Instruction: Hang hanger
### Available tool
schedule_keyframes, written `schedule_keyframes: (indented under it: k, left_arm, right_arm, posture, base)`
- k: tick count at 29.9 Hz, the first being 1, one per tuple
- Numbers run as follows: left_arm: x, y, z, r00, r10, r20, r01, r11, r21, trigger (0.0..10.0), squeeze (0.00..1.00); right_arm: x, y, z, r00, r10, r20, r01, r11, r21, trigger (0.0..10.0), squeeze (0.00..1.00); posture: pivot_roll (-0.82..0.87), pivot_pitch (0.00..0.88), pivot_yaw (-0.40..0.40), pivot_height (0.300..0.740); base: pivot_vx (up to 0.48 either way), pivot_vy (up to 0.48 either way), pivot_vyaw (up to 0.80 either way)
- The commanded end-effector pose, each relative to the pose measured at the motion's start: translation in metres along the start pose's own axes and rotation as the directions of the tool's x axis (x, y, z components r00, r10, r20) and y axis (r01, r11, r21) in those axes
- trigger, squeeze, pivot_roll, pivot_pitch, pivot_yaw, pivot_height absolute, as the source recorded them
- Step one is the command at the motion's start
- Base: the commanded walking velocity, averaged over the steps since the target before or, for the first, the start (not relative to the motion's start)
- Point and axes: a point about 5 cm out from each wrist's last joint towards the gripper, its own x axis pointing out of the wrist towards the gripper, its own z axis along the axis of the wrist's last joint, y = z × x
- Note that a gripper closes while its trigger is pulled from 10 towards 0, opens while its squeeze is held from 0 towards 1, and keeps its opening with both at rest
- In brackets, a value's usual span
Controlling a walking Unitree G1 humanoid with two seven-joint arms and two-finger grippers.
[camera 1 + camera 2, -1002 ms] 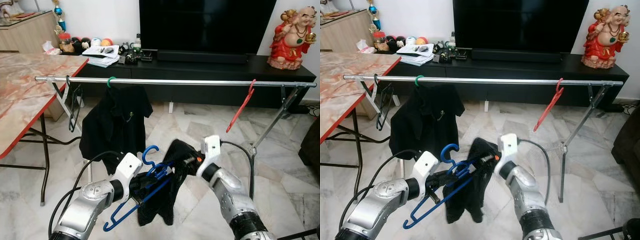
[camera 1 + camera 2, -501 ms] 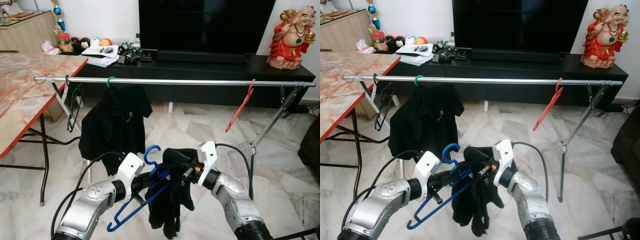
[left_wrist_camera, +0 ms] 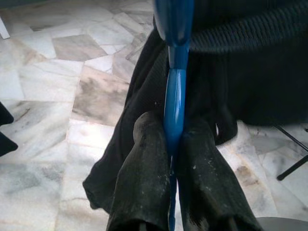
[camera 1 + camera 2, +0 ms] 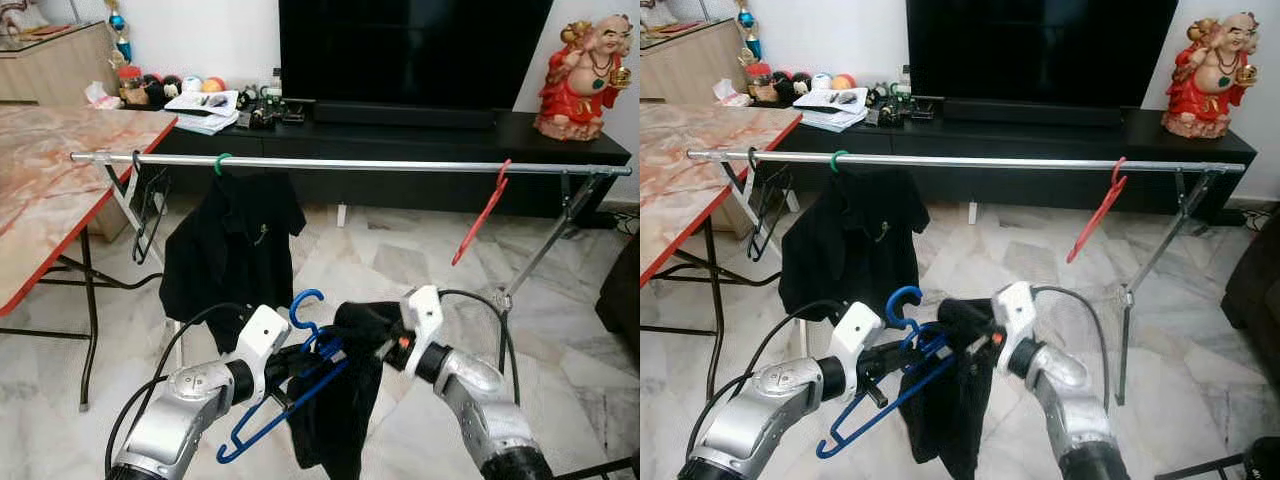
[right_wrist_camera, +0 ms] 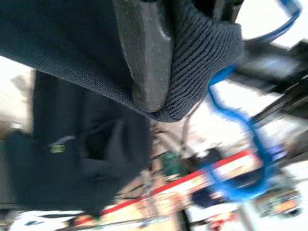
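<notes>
A blue hanger [image 4: 290, 385] is held low in front of me, hook up, with my left gripper [image 3: 172, 144] shut on its bar. A black garment [image 4: 345, 400] droops from the hanger's right end. My right gripper [image 4: 380, 335] is shut on the garment's knit collar [image 5: 202, 62]; one finger [image 5: 144, 53] presses into the fabric. Beyond stands a silver clothes rail [image 4: 350, 163] at chest height. On it hang a black shirt on a green hanger [image 4: 232, 245], a bare black hanger [image 4: 148, 210] at the left end and a bare red hanger [image 4: 480, 215] toward the right.
A marble-topped table with a red edge [image 4: 50, 190] stands at my left. Behind the rail are a black TV console [image 4: 400, 140], a large TV [image 4: 410, 50], clutter at its left end and a red statue [image 4: 580, 75]. The rail's folding leg [image 4: 540, 250] stands at right.
My right gripper has shifted slightly with the garment's collar, and the black fabric now hangs straighter beside the blue hanger. The left gripper has held still.
</notes>
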Motion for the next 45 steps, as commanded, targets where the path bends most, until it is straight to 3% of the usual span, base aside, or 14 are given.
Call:
schedule_keyframes:
  k: [1,4,9,24,25,26,27,45]
  left_arm:
    - [-0.002,0.004,0.005,1.000,0.011,0.019,-0.011,1.000,-0.007,10.0,0.00]
    - [-0.003,0.004,0.004,1.000,0.009,0.014,-0.009,1.000,-0.007,10.0,0.00]
    - [-0.003,0.004,0.004,1.000,0.010,0.011,-0.010,1.000,-0.006,10.0,0.00]
    - [-0.001,0.002,0.003,1.000,0.006,0.016,-0.005,1.000,-0.010,10.0,0.00]
    - [-0.001,0.002,0.003,1.000,0.007,0.016,-0.007,1.000,-0.011,10.0,0.00]
    - [-0.001,0.002,0.003,1.000,0.007,0.017,-0.007,1.000,-0.011,10.0,0.00]
    - [-0.001,0.002,0.003,1.000,0.008,0.017,-0.007,1.000,-0.012,10.0,0.00]
    - [0.003,0.013,0.011,0.989,0.116,0.090,-0.113,0.993,-0.032,10.0,0.00]
  right_arm:
    - [-0.003,0.001,0.005,0.999,0.043,-0.027,-0.044,0.997,-0.055,10.0,0.00]
    - [-0.008,-0.003,-0.003,0.993,0.026,-0.113,-0.038,0.994,-0.105,10.0,0.00]
    - [-0.014,-0.009,-0.002,0.991,0.007,-0.132,-0.023,0.992,-0.121,10.0,0.00]
    - [-0.003,0.011,-0.005,0.982,0.121,-0.147,-0.138,0.984,-0.115,10.0,0.00]
    - [-0.003,0.011,-0.006,0.982,0.117,-0.150,-0.134,0.985,-0.111,10.0,0.69]
    - [-0.003,0.011,-0.007,0.981,0.115,-0.153,-0.133,0.985,-0.112,10.0,0.88]
    - [-0.004,0.011,-0.007,0.981,0.113,-0.156,-0.132,0.985,-0.113,10.0,0.98]
    - [-0.011,0.013,-0.022,0.959,0.088,-0.270,-0.134,0.979,-0.156,10.0,1.00]
  posture:
    - [0.17,0.000,-0.032,0.740]
    - [0.17,0.000,-0.031,0.740]
    - [0.17,0.000,-0.031,0.740]
    - [0.17,0.000,-0.041,0.740]
    - [0.17,0.000,-0.041,0.740]
    - [0.17,0.001,-0.041,0.740]
    - [0.17,0.001,-0.041,0.740]
    - [0.16,0.000,-0.044,0.740]
  base:
    - [0.000,0.000,0.00]
    - [0.000,0.000,0.00]
    - [0.000,0.000,0.00]
    - [0.000,0.000,0.00]
    - [0.000,0.000,0.00]
    - [0.000,0.000,0.00]
    - [0.000,0.000,0.00]
    - [0.000,0.000,0.00]
